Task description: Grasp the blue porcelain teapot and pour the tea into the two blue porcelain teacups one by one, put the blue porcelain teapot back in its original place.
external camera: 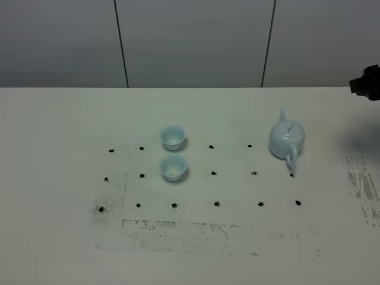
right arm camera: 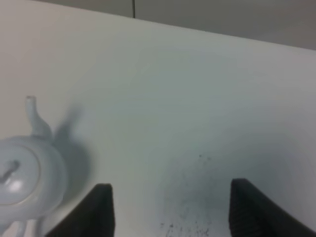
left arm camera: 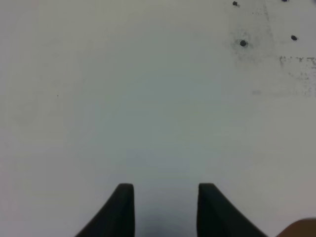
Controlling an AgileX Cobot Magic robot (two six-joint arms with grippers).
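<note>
Round, glossy, pale blue-white porcelain teapot (external camera: 287, 139), with a thin upright spout, loop handle and knobbed lid: upright on the right half of the white desk (external camera: 59, 237), spout to the far side. Small pale blue handleless porcelain far teacup (external camera: 173, 137) and matching near teacup (external camera: 174, 167): left of centre, well apart from it. Right gripper (right arm camera: 170, 185): released, empty, with the teapot outside its jaws, beside one finger. Left gripper (left arm camera: 166, 187): jaws parted, empty, above the desk.
</note>
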